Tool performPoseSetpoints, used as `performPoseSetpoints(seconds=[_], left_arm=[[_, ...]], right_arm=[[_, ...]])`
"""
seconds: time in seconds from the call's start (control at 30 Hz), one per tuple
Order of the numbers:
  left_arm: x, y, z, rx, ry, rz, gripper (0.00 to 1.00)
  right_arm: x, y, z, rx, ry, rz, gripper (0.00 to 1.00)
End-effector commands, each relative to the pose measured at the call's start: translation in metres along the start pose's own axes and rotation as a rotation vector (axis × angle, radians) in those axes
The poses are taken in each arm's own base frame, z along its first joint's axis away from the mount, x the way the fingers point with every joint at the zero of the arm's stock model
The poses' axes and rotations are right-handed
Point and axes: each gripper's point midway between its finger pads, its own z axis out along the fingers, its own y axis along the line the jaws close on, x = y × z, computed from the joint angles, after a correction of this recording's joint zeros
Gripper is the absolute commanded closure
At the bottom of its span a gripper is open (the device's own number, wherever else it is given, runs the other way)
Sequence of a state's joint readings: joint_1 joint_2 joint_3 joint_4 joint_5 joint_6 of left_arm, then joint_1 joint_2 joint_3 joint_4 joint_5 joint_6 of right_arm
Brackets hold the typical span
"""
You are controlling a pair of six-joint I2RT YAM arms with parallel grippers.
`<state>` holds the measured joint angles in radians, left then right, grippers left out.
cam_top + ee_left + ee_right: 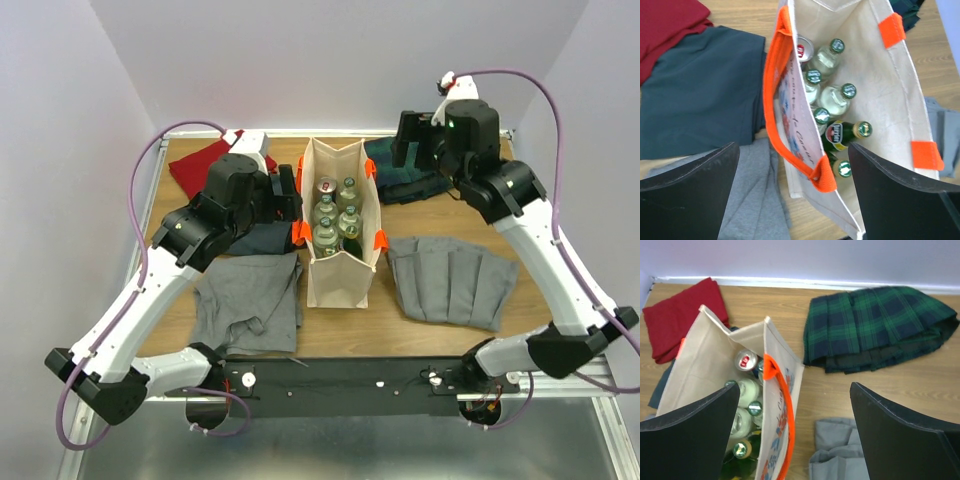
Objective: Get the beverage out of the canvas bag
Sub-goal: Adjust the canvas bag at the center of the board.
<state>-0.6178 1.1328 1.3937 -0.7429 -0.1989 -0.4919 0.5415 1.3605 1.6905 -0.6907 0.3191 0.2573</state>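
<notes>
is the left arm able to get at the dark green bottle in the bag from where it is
Probably yes. The left gripper hangs open over the canvas bag, whose mouth is open, and the dark green bottle lies uncovered on top, though clear bottles crowd it.

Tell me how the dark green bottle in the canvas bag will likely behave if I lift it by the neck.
The dark green bottle looks like glass, so probably heavy, smooth and slippery. It leans among the clear bottles, so it may knock them coming out. The canvas bag is soft cloth, and its walls may flex or drag along.
</notes>
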Motion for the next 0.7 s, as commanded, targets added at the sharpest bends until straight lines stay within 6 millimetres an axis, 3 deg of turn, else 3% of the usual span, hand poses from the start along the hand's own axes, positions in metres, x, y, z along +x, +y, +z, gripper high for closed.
performPoseSetpoints(seconds=[0.0,0.07,0.23,0.37,0.4,0.57,0.67], left_arm=[[0.009,-0.036,-0.011,0.156,0.087,-0.009,0.01],[0.017,-0.047,-0.016,0.183,0.102,0.013,0.01],[0.069,-0.065,-0.026,0.158,0.218,0.093,0.01],[0.105,-0.059,-0.036,0.083,0.27,0.094,0.01],[0.114,-0.047,-0.041,0.049,0.281,0.082,0.01],[0.116,-0.021,-0.058,-0.008,0.199,-0.014,0.01],[0.097,-0.007,-0.066,-0.035,0.101,-0.033,0.01]], right_arm=[[0.018,0.014,0.005,-0.077,0.147,-0.119,0.0],[0.031,0.019,0.001,-0.128,0.174,-0.119,0.0],[0.047,0.031,-0.008,-0.22,0.177,-0.087,0.0],[0.045,0.037,-0.015,-0.259,0.181,-0.06,0.0],[0.041,0.041,-0.018,-0.271,0.172,-0.033,0.0],[0.024,0.06,-0.038,-0.378,0.138,0.058,0.0],[0.018,0.075,-0.049,-0.47,0.122,0.096,0.0]])
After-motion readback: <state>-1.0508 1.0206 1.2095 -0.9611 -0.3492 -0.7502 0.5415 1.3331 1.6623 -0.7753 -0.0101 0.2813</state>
